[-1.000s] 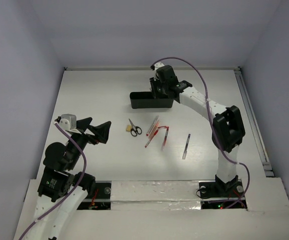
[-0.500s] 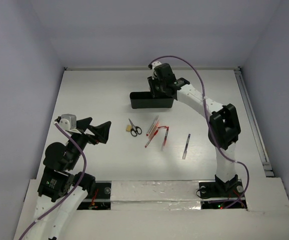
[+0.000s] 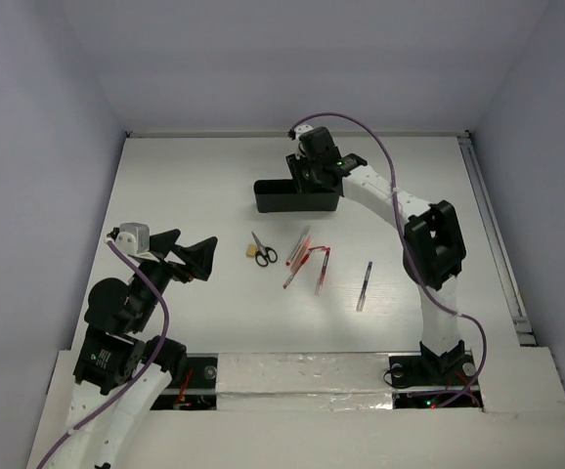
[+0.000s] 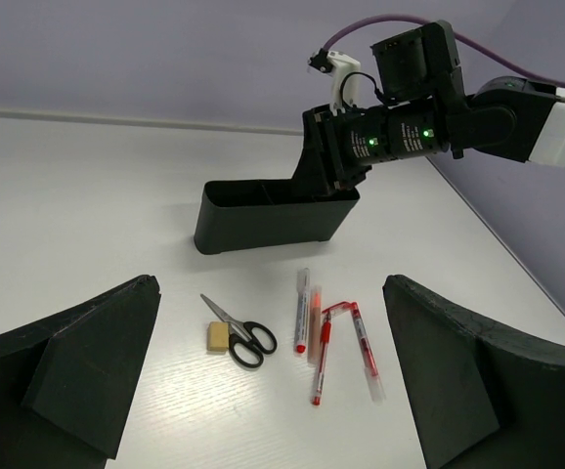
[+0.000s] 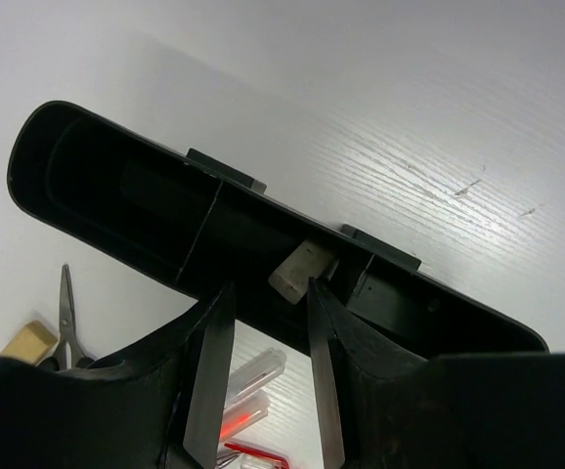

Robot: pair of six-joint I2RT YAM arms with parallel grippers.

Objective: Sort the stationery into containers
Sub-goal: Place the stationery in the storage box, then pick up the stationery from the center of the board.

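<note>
The black tray (image 3: 282,200) stands at the back middle of the table. My right gripper (image 3: 307,176) hangs over its right end with the jaws apart. In the right wrist view a pale eraser block (image 5: 300,269) lies inside the tray (image 5: 97,205), just past my right gripper (image 5: 268,288) and free of its left finger. Black-handled scissors (image 4: 240,332), a beige eraser (image 4: 218,335) and red-and-clear pens (image 4: 324,337) lie on the table in front of the tray. My left gripper (image 4: 273,391) is wide open and empty, short of them.
One more pen (image 3: 364,285) lies alone to the right of the group. A rail (image 3: 493,234) runs along the table's right edge. Purple cables loop over both arms.
My right gripper's jaws have spread wider, and the right arm has shifted slightly left over the tray. The left arm has not moved.
</note>
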